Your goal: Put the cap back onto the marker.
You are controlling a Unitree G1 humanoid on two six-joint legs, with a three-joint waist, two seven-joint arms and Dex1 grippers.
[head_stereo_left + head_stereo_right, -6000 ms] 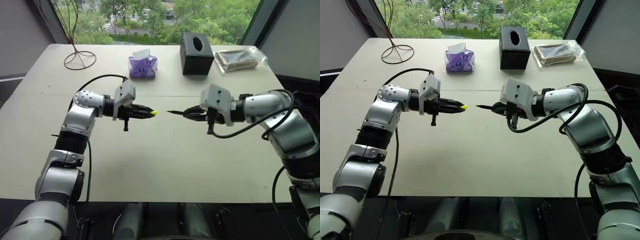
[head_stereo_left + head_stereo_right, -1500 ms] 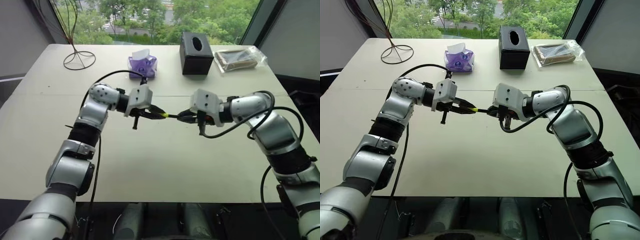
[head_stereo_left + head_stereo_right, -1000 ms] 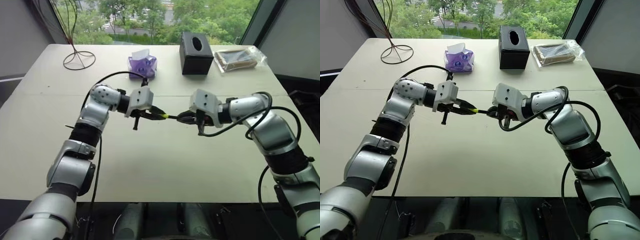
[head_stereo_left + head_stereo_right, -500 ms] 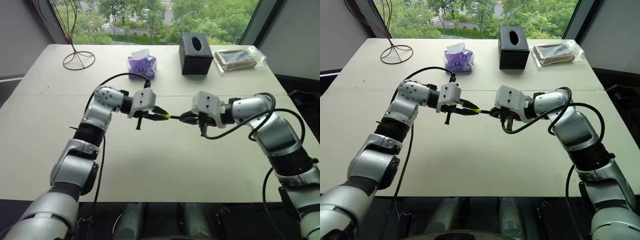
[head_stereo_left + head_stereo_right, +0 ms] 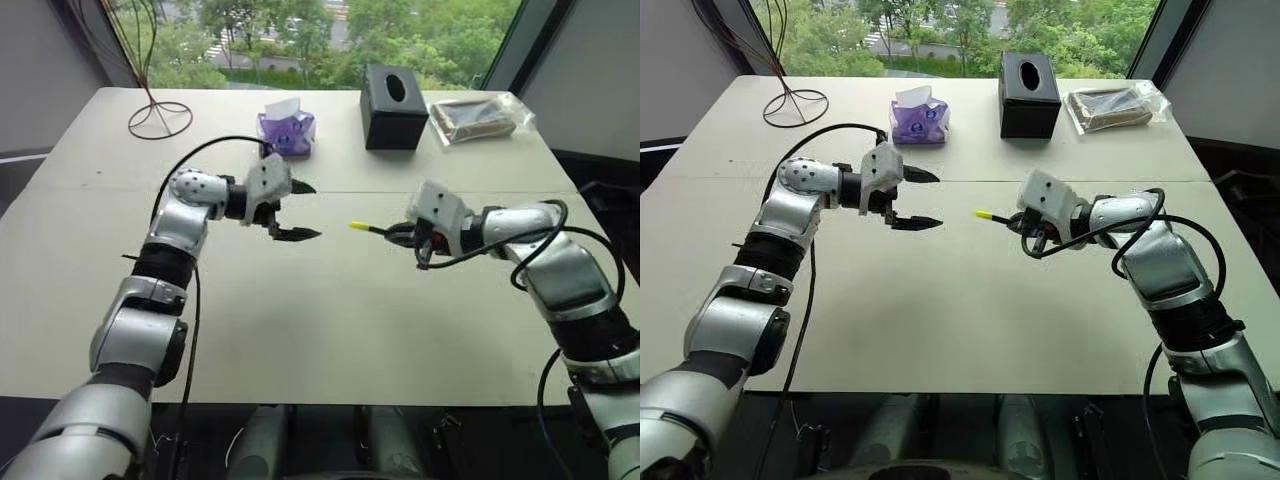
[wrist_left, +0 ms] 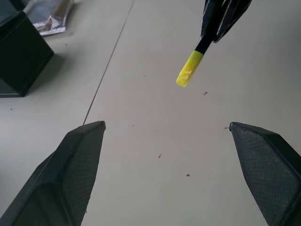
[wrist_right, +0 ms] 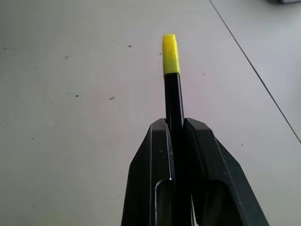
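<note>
The marker (image 7: pixel 173 99), a thin black stick, is clamped between the fingers of my right gripper (image 7: pixel 175 123), which is shut on its shaft. The yellow cap (image 7: pixel 170 54) sits on the marker's free end, pointing toward my left arm. From the head views, the cap (image 5: pixel 358 226) hovers over the middle of the table, just ahead of the right gripper (image 5: pixel 398 235). My left gripper (image 5: pixel 314 211) stands wide open and empty, a short gap to the left of the cap. Its wrist view shows the cap (image 6: pixel 189 75) ahead of its two spread fingers (image 6: pixel 80 160).
At the back of the table stand a purple tissue pack (image 5: pixel 287 130), a black tissue box (image 5: pixel 392 105) and a clear bag with dark contents (image 5: pixel 478 115). A wire stand (image 5: pixel 158 118) is at the far left corner. A seam (image 5: pixel 100 188) crosses the tabletop.
My left gripper has opened, let go of the cap and drawn back to the left. My right gripper has pulled right with the marker, the cap staying on its end.
</note>
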